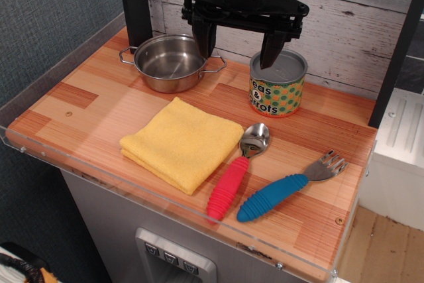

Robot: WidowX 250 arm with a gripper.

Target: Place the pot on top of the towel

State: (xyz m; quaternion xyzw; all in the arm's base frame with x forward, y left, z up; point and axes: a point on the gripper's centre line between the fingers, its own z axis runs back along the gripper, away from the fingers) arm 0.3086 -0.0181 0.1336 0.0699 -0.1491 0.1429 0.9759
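Wooden tabletop (99,91) w/ clear acrylic edging, whitewashed plank wall behind, holds 1 steel pot (171,62) at 11 o'clock, 1 yellow towel (181,142) at center, 1 can (278,84), 1 red-handled spoon (237,171), 1 blue-handled fork (289,187); black gripper (239,42) hangs released above, empty.

Bright, even light falls from above on the bench (86,94), throwing only soft, short shadows beside the towel (182,142) and can (278,84), with mild glare inside the pot (169,61) and on the spoon (254,138), all sharply focused.
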